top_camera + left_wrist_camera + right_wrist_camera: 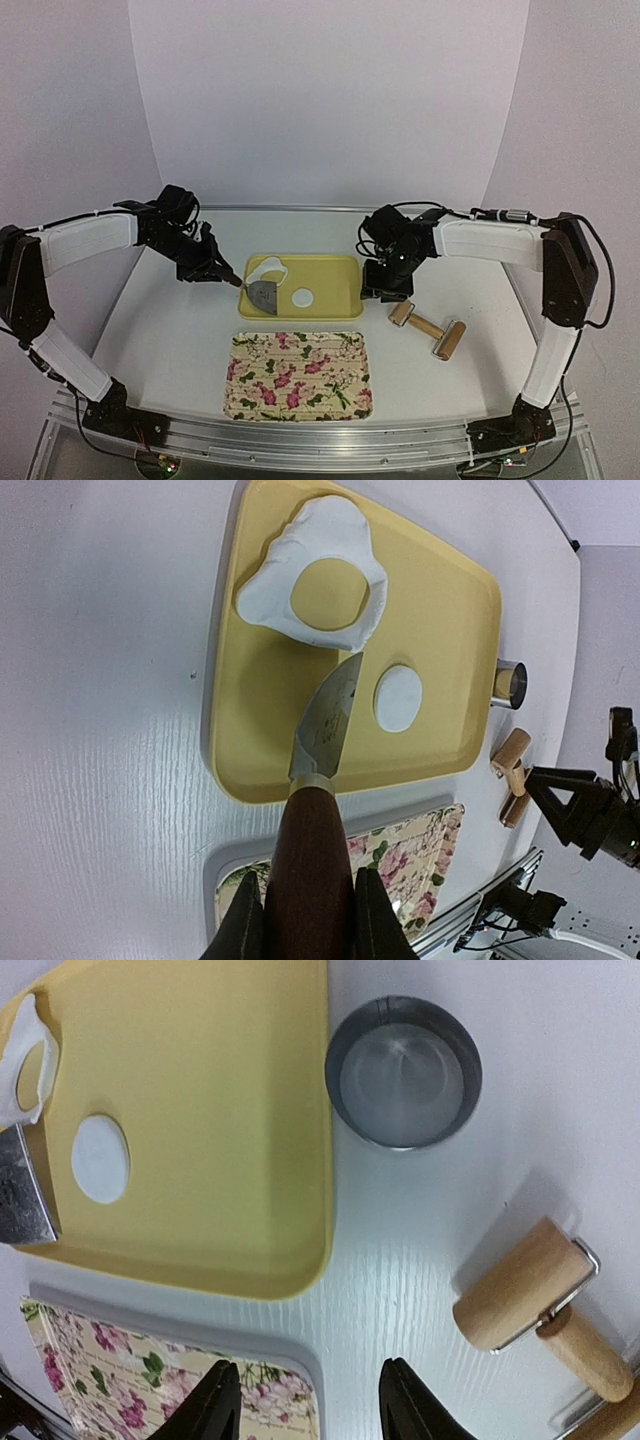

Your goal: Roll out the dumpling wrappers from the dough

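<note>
White dough disc (398, 698) sits on the yellow tray (450, 600) just right of the scraper (325, 730) your left gripper (308, 912) clamps by the handle; your right gripper (305, 1400) hangs open, empty, off the tray.

The table (430, 1250) is finished in white paint with a fine wood grain and a soft sheen. The yellow tray (250, 710) is made of smooth, matt plastic. The dumpling wrapper (398, 698) and the leftover dough sheet (265, 595) are seen as soft, matt white dough. The knife (316, 780) is fitted with a brushed metal blade (325, 725) and a dark, polished wooden handle (308, 870). The ring cutter (403, 1012) is formed of shiny metal. The rolling pin (515, 1285) is turned from pale, matt wood and held in a metal wire bracket (585, 1255). The floral tray (120, 1360) is covered with a faintly glossy print. The fingers (212, 1405) of the right gripper (305, 1400) are moulded in matt black plastic.
</note>
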Robot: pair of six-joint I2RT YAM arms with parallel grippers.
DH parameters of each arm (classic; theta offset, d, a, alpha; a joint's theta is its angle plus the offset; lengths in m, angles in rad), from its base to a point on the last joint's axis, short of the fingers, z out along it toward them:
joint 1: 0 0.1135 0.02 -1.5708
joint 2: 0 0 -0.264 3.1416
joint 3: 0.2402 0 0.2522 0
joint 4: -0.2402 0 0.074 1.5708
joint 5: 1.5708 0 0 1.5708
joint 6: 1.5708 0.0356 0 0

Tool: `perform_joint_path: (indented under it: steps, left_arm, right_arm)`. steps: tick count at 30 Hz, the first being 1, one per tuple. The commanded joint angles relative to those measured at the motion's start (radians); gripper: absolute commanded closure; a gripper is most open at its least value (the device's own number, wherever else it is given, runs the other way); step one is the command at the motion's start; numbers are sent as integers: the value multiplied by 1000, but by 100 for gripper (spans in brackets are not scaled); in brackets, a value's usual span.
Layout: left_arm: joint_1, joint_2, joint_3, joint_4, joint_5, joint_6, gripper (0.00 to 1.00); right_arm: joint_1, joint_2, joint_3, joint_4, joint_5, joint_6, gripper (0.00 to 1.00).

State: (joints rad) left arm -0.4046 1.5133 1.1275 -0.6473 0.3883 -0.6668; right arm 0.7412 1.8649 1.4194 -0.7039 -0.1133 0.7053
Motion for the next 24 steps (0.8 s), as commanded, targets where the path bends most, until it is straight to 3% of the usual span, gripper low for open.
perform_joint_path:
  steps: [1, 18, 24]
  left_arm:
    - [4, 10, 63, 8, 8, 26, 100]
    - [5, 68, 87, 7, 49, 34, 100]
    - [4, 108, 124, -14, 46, 49, 100]
  right_arm:
    - [-24, 121, 100, -11, -52, -90, 54]
    - [-89, 334, 253, -12, 24, -158, 71]
    - [-96, 376, 279, -12, 8, -187, 83]
